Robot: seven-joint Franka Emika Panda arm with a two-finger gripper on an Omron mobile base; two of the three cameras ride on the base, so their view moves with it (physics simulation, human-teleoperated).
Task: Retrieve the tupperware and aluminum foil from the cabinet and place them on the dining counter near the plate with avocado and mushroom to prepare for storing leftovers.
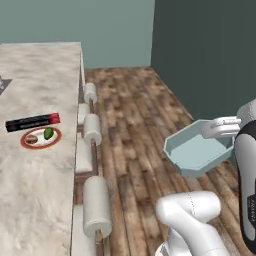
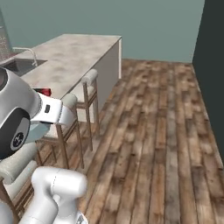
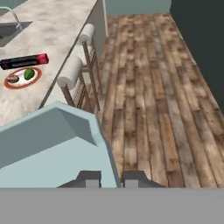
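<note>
Tupperware (image 1: 197, 150), centre right of frame, pinched by its rim in my closed gripper (image 1: 209, 131): light, stiff, probably slippery; rim suits holding.

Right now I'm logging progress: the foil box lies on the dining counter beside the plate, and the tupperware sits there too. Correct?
Not quite. The foil box lies beside the plate on the dining counter, but the tupperware is held in the fingers over the floor, as the left base view shows.

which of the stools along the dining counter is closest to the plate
The second stool from the far end of the row, as the left base view shows it: it stands level with the plate on the dining counter. The others sit farther along the edge.
</note>
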